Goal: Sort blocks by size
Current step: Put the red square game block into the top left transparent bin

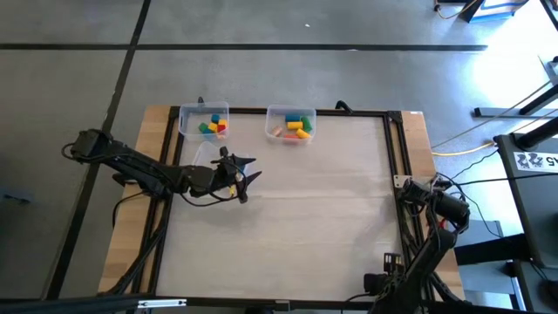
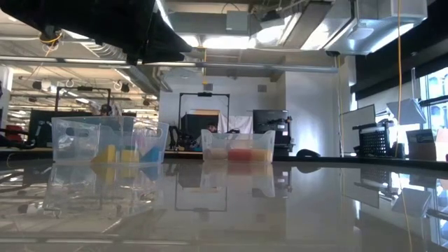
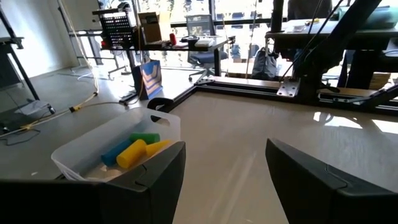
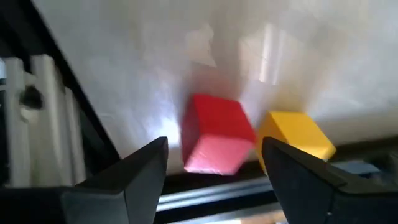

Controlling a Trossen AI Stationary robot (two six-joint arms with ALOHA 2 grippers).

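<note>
The tabletop is bare across its middle and near half, which leaves wide room to swing either arm. It is bounded by a black frame rail on the right and another on the left. Two clear bins stand at the far edge. The left bin holds yellow, red, blue and green blocks, and the right bin holds yellow, blue and tan or orange ones.

The left tool hovers just in front of the left bin with its jaws spread and nothing between them. The right tool sits at the right edge, jaws also spread and empty. It looks down on a red block and a yellow block, which lie side by side and touch or nearly touch, close against the rail.

This is where trouble is likely. The two blocks are packed together, so closing on the red one could nudge the yellow one away or pinch both. The rail is right behind them (little clearance there), so a finger may strike it or push a block under the frame. On the left side, a careless sweep could tip the light bin.
</note>
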